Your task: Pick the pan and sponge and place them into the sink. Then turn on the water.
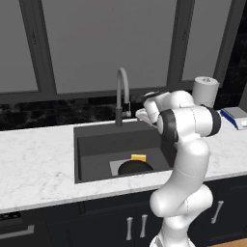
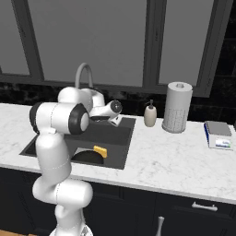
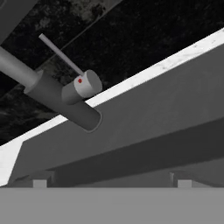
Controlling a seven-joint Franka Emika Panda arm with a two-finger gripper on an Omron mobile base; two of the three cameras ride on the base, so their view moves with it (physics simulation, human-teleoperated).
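Black pan [image 1: 135, 167] and yellow sponge [image 1: 139, 157] are lying in the sink [image 1: 96, 144]; I cannot tell the handle's direction. I am holding the gripper [image 1: 141, 115] spread wide beside the faucet [image 1: 121, 96], whose thin lever [image 3: 61, 54] is sticking out from its dark base.

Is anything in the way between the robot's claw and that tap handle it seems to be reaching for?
Nothing visible is. In the hand view the faucet and its thin lever lie straight ahead of the open gripper, with only bare space between. The pan and sponge already sit low in the sink, out of the path.
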